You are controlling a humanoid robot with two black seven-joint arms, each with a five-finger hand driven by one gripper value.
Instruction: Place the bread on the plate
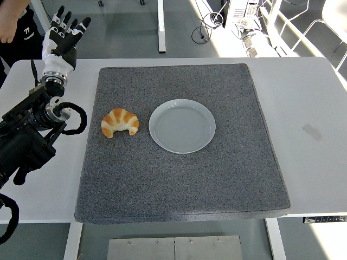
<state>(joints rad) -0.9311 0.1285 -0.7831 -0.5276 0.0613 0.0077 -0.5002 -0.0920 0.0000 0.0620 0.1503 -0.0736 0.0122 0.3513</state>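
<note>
A golden croissant [120,122] lies on the grey mat [179,179], just left of a pale round plate [182,125] at the mat's middle. The plate holds nothing. My left hand [63,33] is raised at the table's far left, fingers spread and holding nothing, well behind and left of the croissant. Its black arm [30,127] comes in along the left edge. The right arm is out of view.
A person's bare arm beside dark clothing [13,24] shows at the top left, next to my left hand. White table surface [303,108] lies right of the mat. Table legs and cables stand on the floor beyond the far edge.
</note>
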